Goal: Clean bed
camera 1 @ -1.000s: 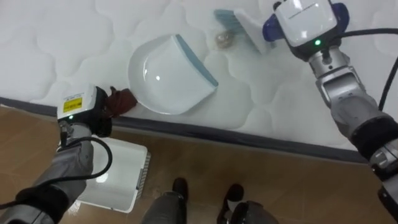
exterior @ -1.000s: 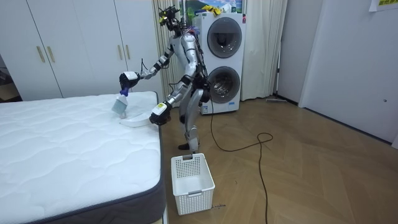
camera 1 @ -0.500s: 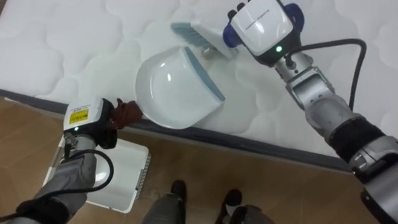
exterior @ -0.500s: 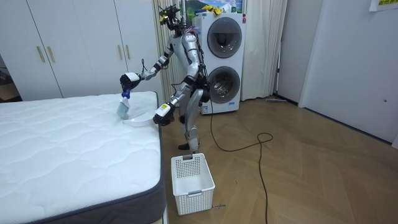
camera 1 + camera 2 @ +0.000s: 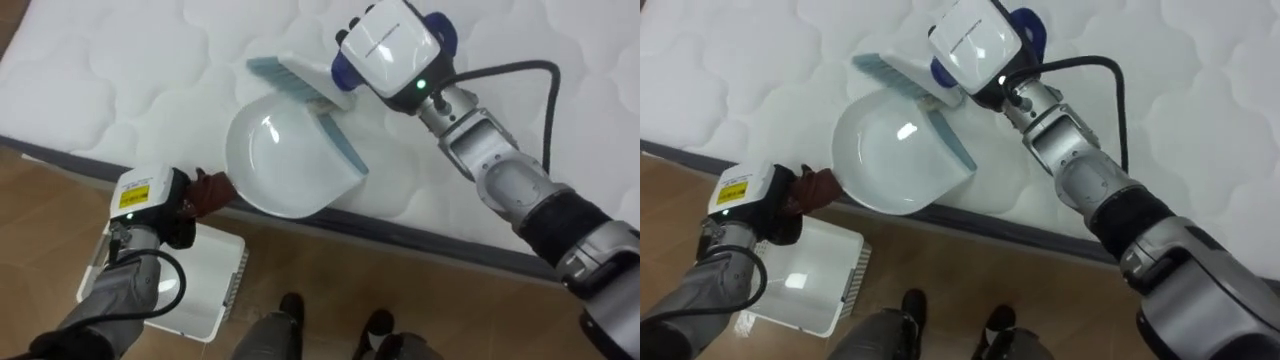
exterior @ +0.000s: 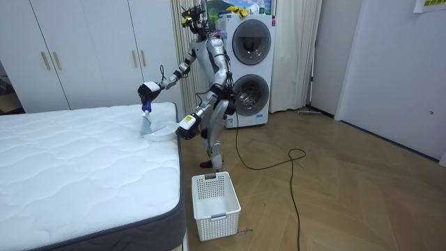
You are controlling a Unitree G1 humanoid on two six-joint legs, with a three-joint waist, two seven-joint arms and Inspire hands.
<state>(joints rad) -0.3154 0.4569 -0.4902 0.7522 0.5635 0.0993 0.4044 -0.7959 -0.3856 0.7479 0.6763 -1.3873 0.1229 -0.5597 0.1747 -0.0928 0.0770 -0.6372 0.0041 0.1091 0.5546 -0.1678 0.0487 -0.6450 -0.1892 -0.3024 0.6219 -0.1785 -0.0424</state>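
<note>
A white dustpan (image 5: 285,160) with a blue lip lies on the mattress (image 5: 120,60) at its near edge. Its brown handle (image 5: 212,190) sticks out over the edge, and my left hand (image 5: 178,218) is shut on it. My right hand (image 5: 385,50) is curled round the grip of a white brush (image 5: 300,80) with pale blue bristles. The brush head rests against the far rim of the dustpan's mouth. In the room view I stand at the bed's corner, leaning over it, with the dustpan (image 6: 159,132) under my right hand (image 6: 148,90).
A white plastic basket (image 5: 190,290) stands on the wooden floor just below my left hand, beside the bed (image 6: 83,174). Stacked washing machines (image 6: 251,63) are behind me and white wardrobes (image 6: 83,49) stand along the wall. The dark bed frame edge (image 5: 420,240) runs under the mattress.
My right hand has swept the brush left and toward me, up to the dustpan's mouth. The small crumpled scrap seen beside the brush earlier still shows, between the brush and the dustpan's lip. The eye view has shifted.
</note>
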